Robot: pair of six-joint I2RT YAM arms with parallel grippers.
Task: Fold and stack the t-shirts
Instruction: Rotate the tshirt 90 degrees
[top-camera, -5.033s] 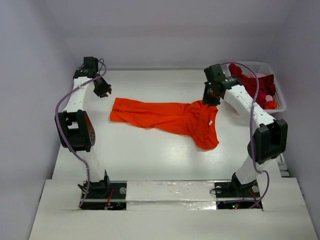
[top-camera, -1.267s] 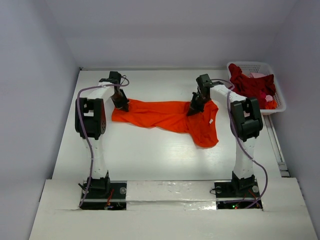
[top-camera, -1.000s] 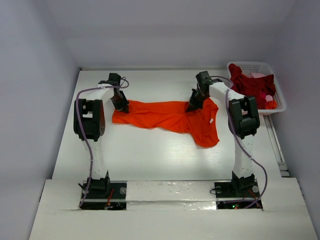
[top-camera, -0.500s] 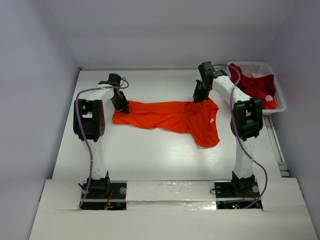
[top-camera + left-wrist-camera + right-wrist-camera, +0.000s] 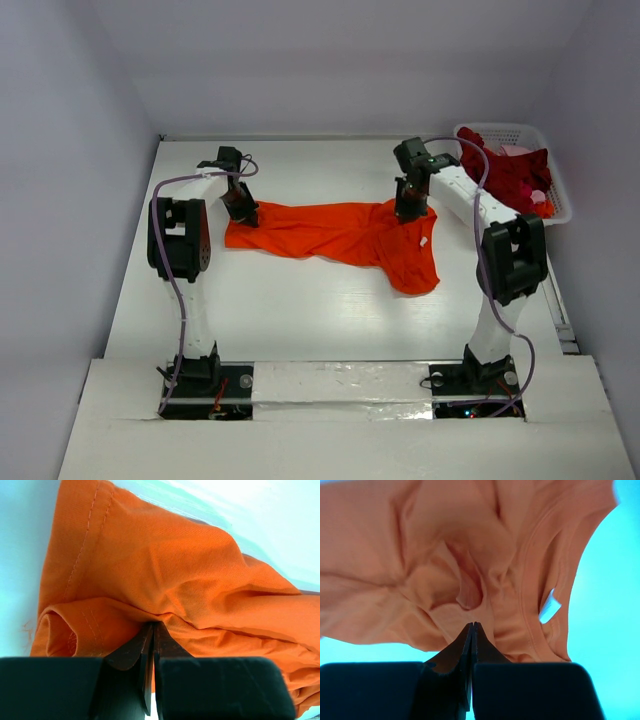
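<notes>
Centrally, one bright orange short-sleeved cloth t-shirt (image 5: 335, 235) lies crumpled and unfolded across the white desk (image 5: 300, 320), collar end towards the right. The left fingers (image 5: 145, 647) are pressed together on a fold at its left end, beside a stitched hem. The right fingers (image 5: 467, 642) are shut on nothing above bunched cloth near the collar, close to the one small white neck label (image 5: 549, 607). Risks: the left pinch takes only a thin fold, so a pull to spread the garment may slip a corner free, and uneven pulling may twist it or drag it askew. Counts: one shirt on the desk; one white plastic lattice basket (image 5: 562, 198) at far right, holding a heap of dark red and pale pink t-shirts (image 5: 505, 170), number not discernible; two arms
</notes>
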